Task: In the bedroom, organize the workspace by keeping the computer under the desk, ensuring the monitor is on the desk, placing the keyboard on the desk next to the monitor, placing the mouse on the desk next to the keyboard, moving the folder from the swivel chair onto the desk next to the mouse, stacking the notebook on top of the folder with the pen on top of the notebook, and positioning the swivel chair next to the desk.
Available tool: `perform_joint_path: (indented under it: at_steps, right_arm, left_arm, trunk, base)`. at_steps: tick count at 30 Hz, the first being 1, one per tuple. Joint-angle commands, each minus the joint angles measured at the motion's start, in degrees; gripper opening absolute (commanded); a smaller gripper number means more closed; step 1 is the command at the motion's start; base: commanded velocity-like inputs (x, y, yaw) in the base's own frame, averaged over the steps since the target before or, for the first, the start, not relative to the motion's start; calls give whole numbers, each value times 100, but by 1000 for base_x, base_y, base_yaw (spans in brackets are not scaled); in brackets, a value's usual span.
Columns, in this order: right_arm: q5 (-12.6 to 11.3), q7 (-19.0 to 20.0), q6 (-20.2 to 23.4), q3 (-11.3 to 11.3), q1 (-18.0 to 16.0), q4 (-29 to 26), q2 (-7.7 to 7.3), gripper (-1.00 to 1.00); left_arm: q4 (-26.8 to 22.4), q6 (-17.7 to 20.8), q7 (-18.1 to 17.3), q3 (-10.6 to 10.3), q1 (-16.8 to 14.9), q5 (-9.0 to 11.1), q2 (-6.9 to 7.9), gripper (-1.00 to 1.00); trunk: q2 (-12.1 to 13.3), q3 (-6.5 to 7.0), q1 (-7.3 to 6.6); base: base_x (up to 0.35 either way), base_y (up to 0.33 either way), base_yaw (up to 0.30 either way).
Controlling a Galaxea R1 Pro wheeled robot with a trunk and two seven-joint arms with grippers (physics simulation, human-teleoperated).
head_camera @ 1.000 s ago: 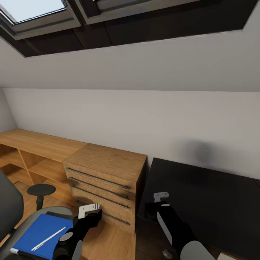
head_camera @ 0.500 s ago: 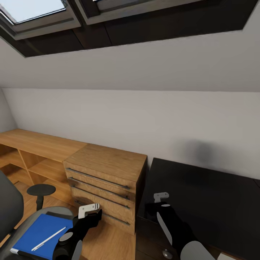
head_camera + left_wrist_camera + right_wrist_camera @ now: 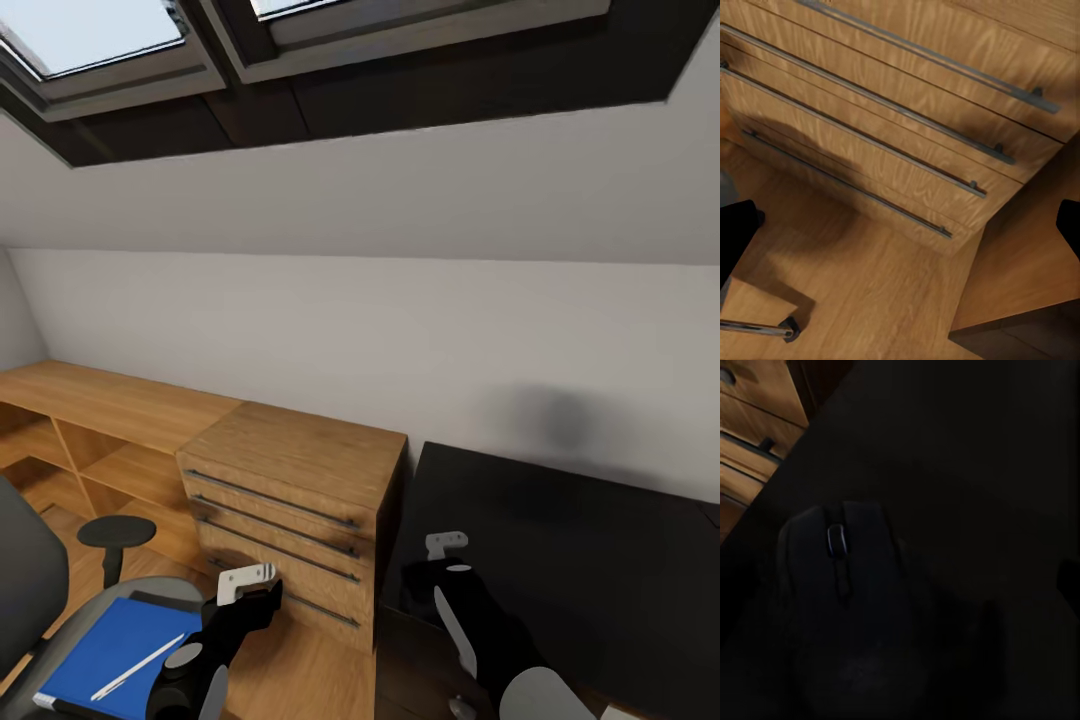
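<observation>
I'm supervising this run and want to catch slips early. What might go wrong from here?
The mouse lies on the black desk right under the right claw, near the desk's left edge; a careless nudge might push it off. The pen lies loose on the blue folder on the swivel chair; lifting the folder tilted could roll it off.

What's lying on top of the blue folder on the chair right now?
A white pen lies diagonally on the folder, which rests on the swivel chair seat. The left arm covers the folder's near right corner, so anything there is hidden.
</observation>
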Motion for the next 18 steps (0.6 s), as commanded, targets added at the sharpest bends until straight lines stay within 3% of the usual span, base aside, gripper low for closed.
perform_joint_path:
  at_steps: [1, 8, 13, 15, 18]
  right_arm:
    - [-4, -32, 35, 19, -3, -15, -2, 100]
    - [5, -50, 55, 31, 5, -597, -16, 100]
    - [19, -71, 142, 34, 116, -1558, -19, 100]
    - [16, -82, 295, 30, 473, -2360, -20, 100]
    - [15, -85, 359, 29, 713, -2836, -24, 100]
  left_arm:
    - [-8, 28, 36, -3, -3, 43, -1, 100]
    - [-8, 28, 36, -3, -3, 42, -1, 100]
    - [-8, 22, 36, 0, -3, 43, 3, 100]
    - [-8, 25, 36, 3, -3, 48, 5, 100]
    - [-11, 27, 36, 3, -3, 49, 6, 100]
  trunk:
    - [37, 11, -22]
    - [318, 137, -176]
    - [519, 227, -286]
    - [559, 245, -308]
    - [559, 245, -308]
  base:
    - [0, 0, 0]
    - [0, 0, 0]
    - [0, 0, 0]
    - [0, 0, 0]
    - [0, 0, 0]
